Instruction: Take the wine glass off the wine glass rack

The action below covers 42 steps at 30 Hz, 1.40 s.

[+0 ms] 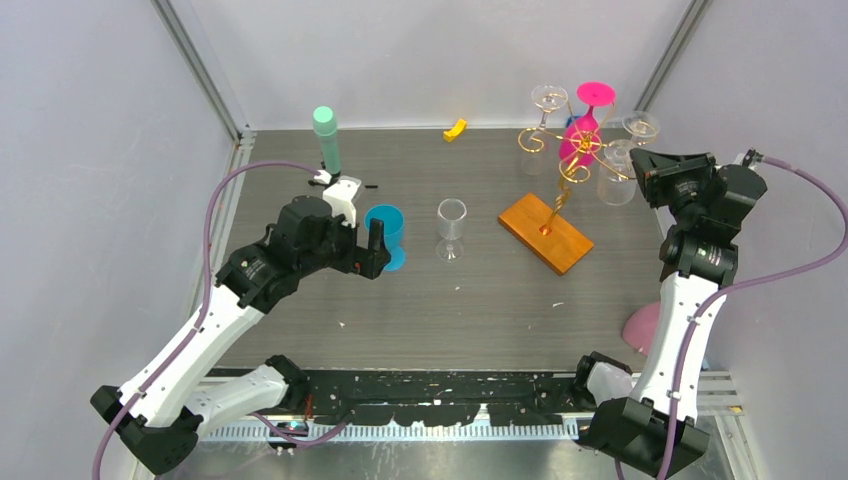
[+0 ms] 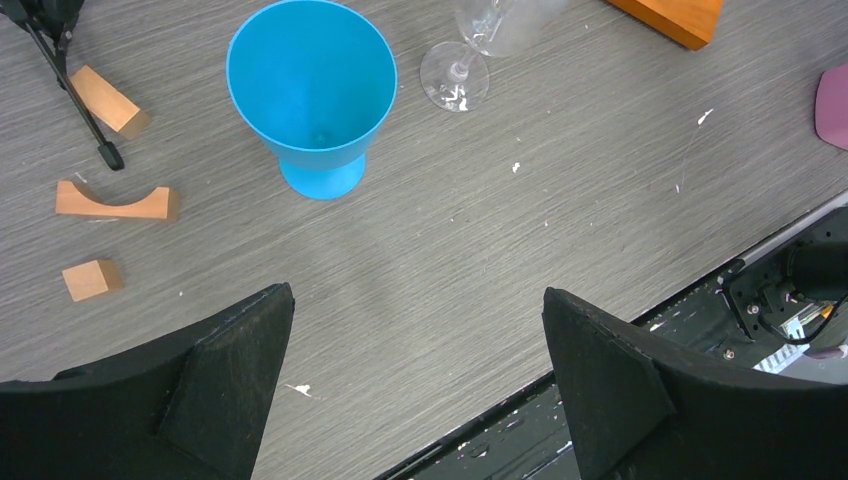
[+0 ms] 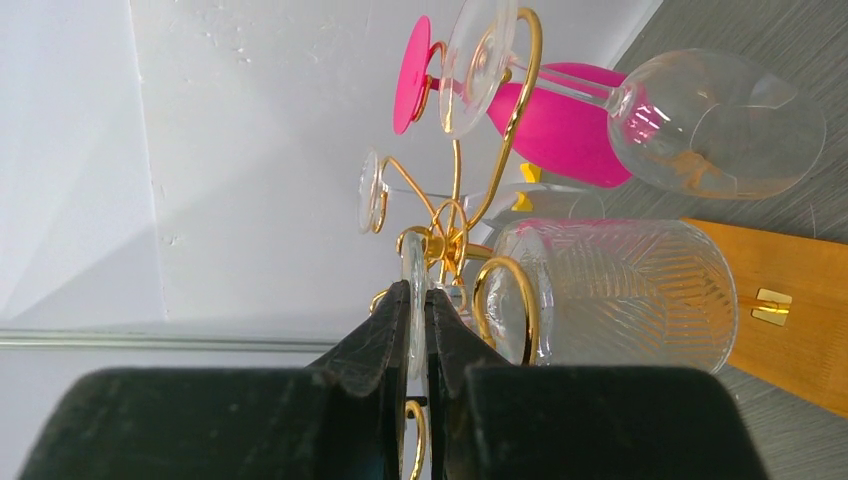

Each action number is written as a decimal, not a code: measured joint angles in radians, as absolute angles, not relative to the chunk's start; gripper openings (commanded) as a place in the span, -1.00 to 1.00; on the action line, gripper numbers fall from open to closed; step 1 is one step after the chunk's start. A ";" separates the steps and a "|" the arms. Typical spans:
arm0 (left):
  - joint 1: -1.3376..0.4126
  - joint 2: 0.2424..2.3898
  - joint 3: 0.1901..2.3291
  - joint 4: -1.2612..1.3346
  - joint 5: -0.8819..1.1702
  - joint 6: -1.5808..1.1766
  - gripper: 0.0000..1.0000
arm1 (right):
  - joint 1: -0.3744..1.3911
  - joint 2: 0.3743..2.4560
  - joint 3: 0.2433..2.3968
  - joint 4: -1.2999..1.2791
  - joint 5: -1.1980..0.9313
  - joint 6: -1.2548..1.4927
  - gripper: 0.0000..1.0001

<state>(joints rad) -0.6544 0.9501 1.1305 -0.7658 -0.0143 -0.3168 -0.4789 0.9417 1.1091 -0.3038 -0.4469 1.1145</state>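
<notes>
The gold wire wine glass rack (image 1: pixel 562 168) stands on its orange-brown wooden base (image 1: pixel 545 233) at the back right. Upside down on its arms hang a pink glass (image 1: pixel 581 136), two smooth clear glasses (image 1: pixel 548 98) and a ribbed clear wine glass (image 1: pixel 616 181). My right gripper (image 1: pixel 641 172) is at the rack's right side. In the right wrist view it (image 3: pixel 417 290) is shut on the thin foot disc of the ribbed glass (image 3: pixel 620 295), which still hangs in a gold curl (image 3: pixel 505 300). My left gripper (image 1: pixel 376 250) is open and empty beside a blue cup (image 1: pixel 385 224).
A clear glass (image 1: pixel 451 228) stands upright mid-table; its foot (image 2: pixel 455 76) shows beside the blue cup (image 2: pixel 310 90). A mint-green cylinder on a black tripod (image 1: pixel 327 137) stands back left. Wooden blocks (image 2: pixel 117 200) lie near it. A yellow piece (image 1: pixel 455 129) lies at the back. A pink object (image 1: pixel 641 326) lies near the right arm.
</notes>
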 measured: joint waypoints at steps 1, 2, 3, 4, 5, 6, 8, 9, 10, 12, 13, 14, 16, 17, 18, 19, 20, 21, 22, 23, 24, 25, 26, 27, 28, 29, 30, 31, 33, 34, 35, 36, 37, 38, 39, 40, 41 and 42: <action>-0.654 0.951 1.131 -0.766 -0.014 -0.317 0.96 | -0.479 0.950 1.110 -0.298 -0.447 1.116 -0.99; -0.654 0.951 1.131 -0.766 -0.014 -0.318 0.96 | -0.479 0.957 1.110 -0.292 -0.447 1.118 -0.99; -0.654 0.952 1.131 -0.766 -0.014 -0.318 0.96 | -0.479 0.964 1.110 -0.286 -0.447 1.121 -0.99; -0.654 0.952 1.131 -0.766 -0.014 -0.318 0.96 | -0.479 0.971 1.110 -0.279 -0.447 1.125 -0.99; -0.654 0.952 1.131 -0.766 -0.014 -0.319 0.96 | -0.479 0.978 1.110 -0.273 -0.447 1.129 -0.99; -0.654 0.952 1.131 -0.766 -0.014 -0.319 0.96 | -0.479 0.982 1.110 -0.268 -0.447 1.132 -0.99; -0.654 0.952 1.131 -0.766 -0.014 -0.319 0.96 | -0.479 0.987 1.110 -0.256 -0.447 1.139 -0.99; -0.654 0.952 1.131 -0.766 -0.014 -0.319 0.96 | -0.479 0.988 1.110 -0.252 -0.447 1.141 -0.99; -0.654 0.952 1.131 -0.766 -0.014 -0.319 0.96 | -0.479 0.989 1.111 -0.249 -0.447 1.143 -0.99; -0.654 0.952 1.131 -0.766 -0.014 -0.323 0.96 | -0.479 0.989 1.114 -0.248 -0.445 1.145 -0.99; -0.654 0.952 1.131 -0.766 -0.014 -0.325 0.96 | -0.479 0.989 1.117 -0.250 -0.442 1.145 -0.99; -0.654 0.952 1.131 -0.766 -0.014 -0.327 0.96 | -0.479 0.988 1.121 -0.255 -0.435 1.144 -0.99; -0.654 0.952 1.131 -0.766 -0.014 -0.329 0.96 | -0.479 0.988 1.125 -0.264 -0.422 1.143 -0.99; -0.654 0.952 1.131 -0.766 -0.014 -0.330 0.96 | -0.479 0.988 1.127 -0.269 -0.413 1.143 -0.99; -0.654 0.952 1.131 -0.766 -0.014 -0.330 0.96 | -0.479 0.988 1.134 -0.280 -0.400 1.143 -0.99; -0.654 0.952 1.131 -0.766 -0.014 -0.330 0.96 | -0.479 0.988 1.139 -0.293 -0.390 1.144 -0.99; -0.654 0.952 1.131 -0.766 -0.014 -0.330 0.96 | -0.479 0.986 1.147 -0.308 -0.376 1.145 -0.99; -0.654 0.952 1.131 -0.766 -0.014 -0.330 0.96 | -0.479 0.984 1.157 -0.328 -0.360 1.147 -0.99; -0.654 0.952 1.131 -0.766 -0.014 -0.330 0.96 | -0.479 0.979 1.164 -0.345 -0.346 1.148 -0.99; -0.654 0.952 1.131 -0.767 -0.014 -0.330 0.96 | -0.479 0.974 1.172 -0.363 -0.330 1.148 -0.99; -0.654 0.952 1.131 -0.767 -0.014 -0.330 0.96 | -0.479 0.967 1.178 -0.381 -0.315 1.149 -0.99; -0.654 0.952 1.131 -0.767 -0.014 -0.330 0.96 | -0.479 0.961 1.185 -0.400 -0.298 1.149 -0.99; -0.654 0.952 1.131 -0.767 -0.015 -0.330 0.96 | -0.479 0.957 1.192 -0.418 -0.282 1.149 -0.99; -0.654 0.952 1.131 -0.767 -0.015 -0.330 0.96 | -0.479 0.954 1.198 -0.433 -0.269 1.150 -0.99; -0.654 0.952 1.131 -0.767 -0.014 -0.329 0.96 | -0.479 0.952 1.207 -0.452 -0.257 1.150 -0.99; -0.654 0.952 1.131 -0.767 -0.015 -0.329 0.96 | -0.479 0.952 1.215 -0.466 -0.246 1.152 -0.99; -0.654 0.952 1.131 -0.767 -0.015 -0.329 0.96 | -0.479 0.952 1.223 -0.482 -0.237 1.155 -0.99; -0.654 0.952 1.131 -0.767 -0.014 -0.329 0.96 | -0.479 0.952 1.228 -0.494 -0.233 1.155 -0.99; -0.654 0.952 1.131 -0.767 -0.014 -0.330 0.96 | -0.479 0.955 1.249 -0.535 -0.224 1.153 -0.99; -0.654 0.952 1.131 -0.767 -0.013 -0.329 0.96 | -0.479 0.956 1.261 -0.556 -0.220 1.150 -0.99; -0.654 0.952 1.131 -0.767 -0.010 -0.329 0.96 | -0.479 0.956 1.270 -0.572 -0.216 1.147 -0.99; -0.654 0.952 1.133 -0.768 -0.003 -0.330 0.96 | -0.479 0.956 1.277 -0.587 -0.212 1.144 -0.99; -0.654 0.953 1.135 -0.768 0.002 -0.330 0.96 | -0.479 0.955 1.285 -0.603 -0.208 1.140 -0.99; -0.654 0.956 1.140 -0.768 0.011 -0.330 0.96 | -0.479 0.953 1.290 -0.616 -0.205 1.135 -0.99; -0.654 0.959 1.144 -0.767 0.019 -0.330 0.96 | -0.480 0.950 1.292 -0.629 -0.201 1.130 -0.99; -0.654 0.960 1.146 -0.765 0.027 -0.331 0.96 | -0.480 0.946 1.292 -0.638 -0.197 1.127 -0.99; -0.654 0.961 1.146 -0.765 0.032 -0.332 0.96 | -0.480 0.940 1.292 -0.648 -0.192 1.122 -0.99; -0.654 0.962 1.146 -0.765 0.039 -0.333 0.96 | -0.480 0.933 1.292 -0.659 -0.188 1.119 -0.99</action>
